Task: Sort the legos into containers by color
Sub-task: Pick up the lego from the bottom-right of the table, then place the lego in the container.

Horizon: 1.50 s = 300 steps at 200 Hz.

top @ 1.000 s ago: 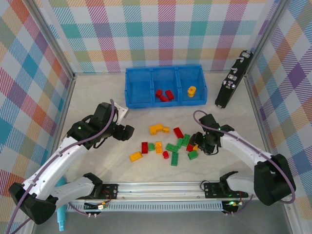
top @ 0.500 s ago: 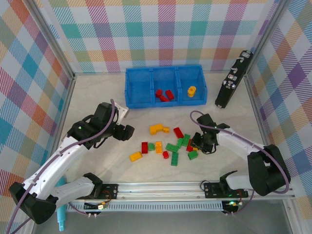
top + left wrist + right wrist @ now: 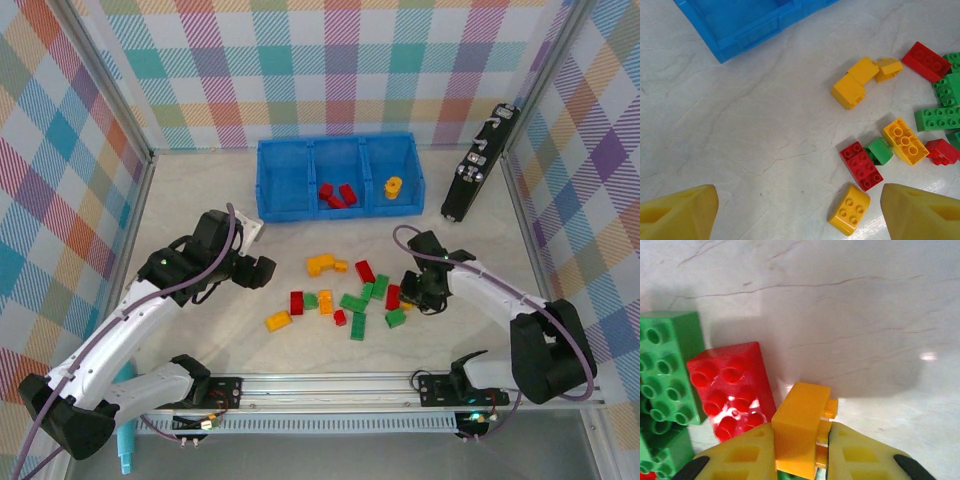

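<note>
My right gripper (image 3: 410, 296) is low over the right end of the lego pile and shut on a yellow-orange lego (image 3: 801, 426), pinched between its two fingers. A red lego (image 3: 730, 390) and a green lego (image 3: 665, 365) lie just left of it. My left gripper (image 3: 263, 270) hangs open left of the pile with nothing between its fingers (image 3: 680, 215). Below it lie a curved yellow lego (image 3: 850, 210) and a red lego (image 3: 861, 165). The blue tray (image 3: 300, 215) holds red legos (image 3: 335, 194) in the middle container and a yellow piece (image 3: 393, 187) in the right container.
More red, green and yellow legos (image 3: 353, 303) lie scattered mid-table, with a yellow cluster (image 3: 320, 264) nearer the tray. A long black device (image 3: 478, 165) leans at the back right. The enclosure walls stand close on both sides, and a metal rail (image 3: 330, 385) runs along the front.
My right gripper has shut on the yellow-orange lego at the pile's right end, and the red lego beside it shifted slightly. The left arm has stayed still.
</note>
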Motion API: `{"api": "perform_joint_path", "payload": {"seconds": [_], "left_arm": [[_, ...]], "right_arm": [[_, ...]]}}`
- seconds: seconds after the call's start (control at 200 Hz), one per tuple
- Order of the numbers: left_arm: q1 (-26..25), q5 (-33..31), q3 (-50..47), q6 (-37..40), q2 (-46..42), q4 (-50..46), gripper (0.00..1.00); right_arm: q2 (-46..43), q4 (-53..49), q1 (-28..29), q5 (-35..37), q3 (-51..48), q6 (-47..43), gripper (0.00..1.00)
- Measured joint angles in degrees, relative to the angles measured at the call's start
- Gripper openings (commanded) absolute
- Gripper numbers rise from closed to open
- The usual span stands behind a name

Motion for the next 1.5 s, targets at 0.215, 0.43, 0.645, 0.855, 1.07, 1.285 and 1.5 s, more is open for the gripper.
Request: {"api": "perform_joint_path", "payload": {"seconds": [0.215, 0.43, 0.645, 0.855, 1.07, 1.285, 1.5], "left_arm": [[0.00, 0.00, 0.00, 0.00, -0.02, 0.02, 0.85], [0.00, 0.00, -0.02, -0.02, -0.72, 0.02, 0.86], [0.00, -0.90, -0.04, 0.00, -2.16, 0.00, 0.86], [0.00, -0.83, -0.33, 0.00, -2.64, 0.11, 0.87], [0.00, -0.83, -0.70, -0.02, -3.78, 0.24, 0.87], [0.00, -1.11, -0.72, -0.02, -3.78, 0.48, 0.87], [0.00, -1.27, -0.72, 0.00, -3.82, 0.66, 0.87]], "right_arm": [[-2.03, -5.60, -1.95, 2.82, 8.92, -4.61, 0.27], [4.70, -6.51, -3.89, 3.91, 21.29, -11.91, 0.26], [19.23, -1.57, -5.77, 4.35, 40.06, -20.55, 0.26], [33.46, 4.63, -6.82, 4.52, 56.61, -26.32, 0.26], [45.75, 6.19, -7.61, 4.50, 67.58, -28.30, 0.26], [56.02, 5.27, -7.96, 4.63, 77.94, -29.57, 0.28], [56.96, 3.93, -7.96, 4.81, 77.96, -29.99, 0.37]]}}
